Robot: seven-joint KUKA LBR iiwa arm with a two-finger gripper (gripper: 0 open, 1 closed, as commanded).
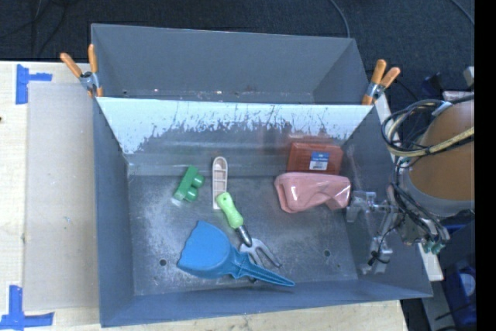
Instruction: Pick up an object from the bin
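Grey bin (232,74); gripper (377,256) at right wall, near pink lump (310,191)

You see a soft, crumpled pink pouch (310,191) lying right of centre on the floor of the bin (139,244), against a red-brown box (314,155) with a blue label. At centre, a green-handled fork (232,215) lies slanted, its tines partly under the handle of a blue scoop (209,250). A beige strip (220,182) and a green block (188,184) lie further left.
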